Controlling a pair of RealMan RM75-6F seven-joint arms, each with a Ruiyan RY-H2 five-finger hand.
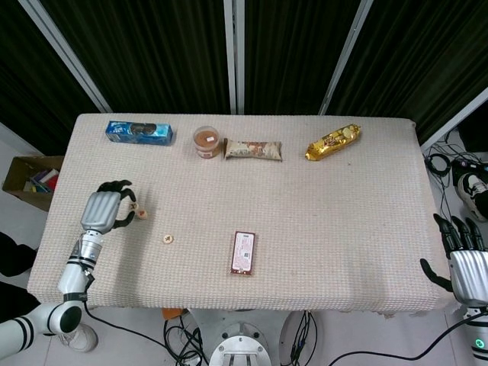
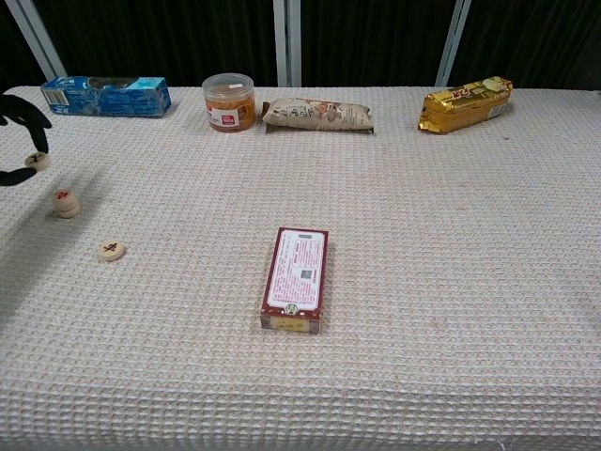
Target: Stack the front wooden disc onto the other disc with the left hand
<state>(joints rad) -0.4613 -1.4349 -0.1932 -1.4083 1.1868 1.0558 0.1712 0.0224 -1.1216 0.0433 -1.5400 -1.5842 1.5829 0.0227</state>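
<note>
Well, the table (image 1: pixel 320 191) is covered in a bumpy woven cloth, and that is the first worry: a small round thing set down crooked can tip on the bumps and roll off.

Next, the left hand (image 1: pixel 107 210) hangs over the table's left side. Its dark fingers (image 2: pixel 21 105) are curled around a little wooden disc (image 2: pixel 36 160), which is pinched and lifted off the cloth. The pinch looks thin, I think, so the disc could slip out or twist if the hand jerks.

Far off on the other side, the right hand (image 1: pixel 460 259) waits past the table edge with its fingers apart, holding nothing.

Just under the left hand's fingertips sits the back disc (image 2: pixel 66 202). It looks thick, maybe more than one piece, but I cannot tell. If the hand comes down off-centre, it could bump this disc away or leave the top one hanging over the edge.

A bit closer to the robot and to the hand's right lies the front disc (image 2: pixel 111 250), flat and alone. The hand could mix up the discs.
</note>
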